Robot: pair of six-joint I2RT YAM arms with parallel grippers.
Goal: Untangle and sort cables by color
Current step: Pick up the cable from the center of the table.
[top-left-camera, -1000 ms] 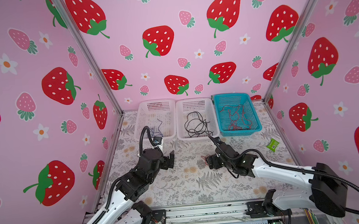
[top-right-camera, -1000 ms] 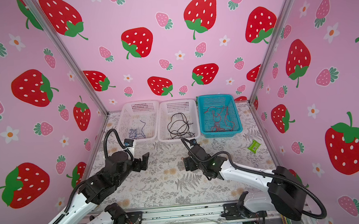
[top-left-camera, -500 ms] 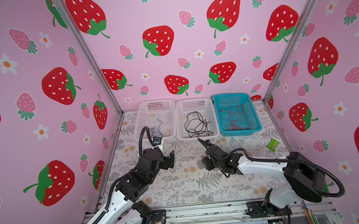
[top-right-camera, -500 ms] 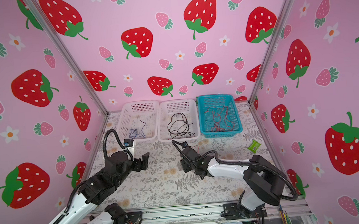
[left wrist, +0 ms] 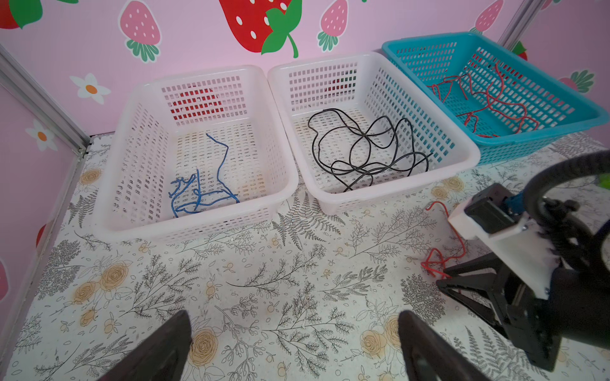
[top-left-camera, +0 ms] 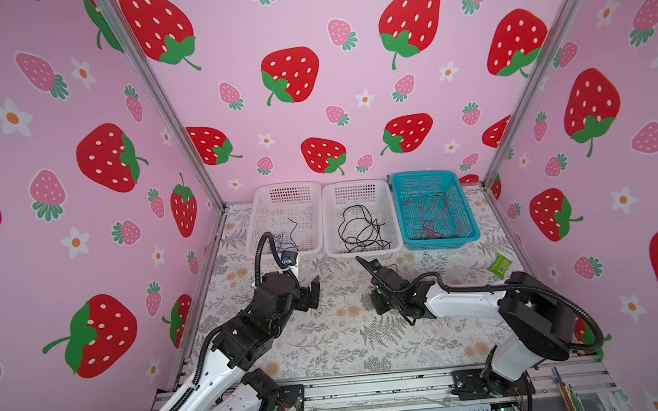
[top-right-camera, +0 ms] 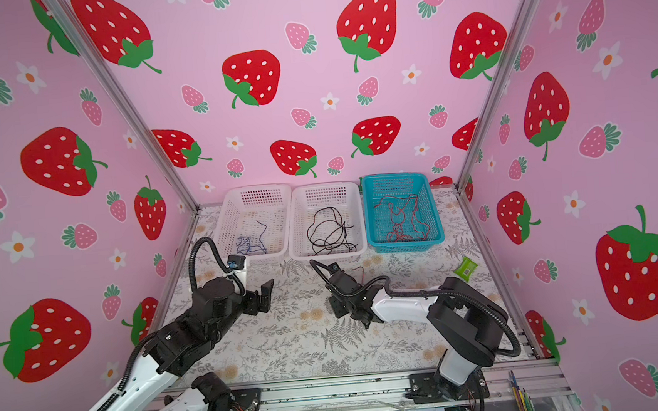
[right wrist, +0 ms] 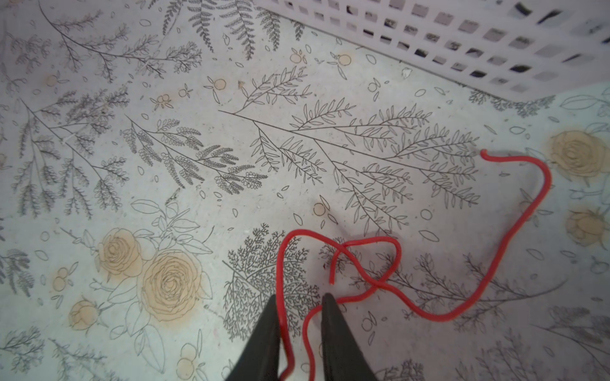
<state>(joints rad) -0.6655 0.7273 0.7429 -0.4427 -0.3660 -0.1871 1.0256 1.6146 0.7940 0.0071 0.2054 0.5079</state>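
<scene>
On the floral table, just in front of the middle white basket, a red cable is lying in a loose loop that is crossing over itself, with one free end curling away. Two of its strands are running between the fingers of the right gripper. Its jaws are standing narrowly parted around the strands, bracketing them but not yet pinching. The step in hand is looking like the pick-up. It is probably calling for a full squeeze on both strands low at the table, then a slow rise so the crossing is falling open rather than tightening, then a carry to the teal basket, where the other red cables are resting. The left gripper is hanging spread wide and empty above the table, free to pin an end if the loop is snagging. Black cables are sitting in the middle basket, and blue cables in the other white basket. In both top views the right arm's wrist is covering the fingertips, so only a short red curl is showing. In the right wrist view the frame edge is cutting off the strands, so the contact deeper between the fingers is staying unseen. Whether the crossing is a true knot is hard to tell.
</scene>
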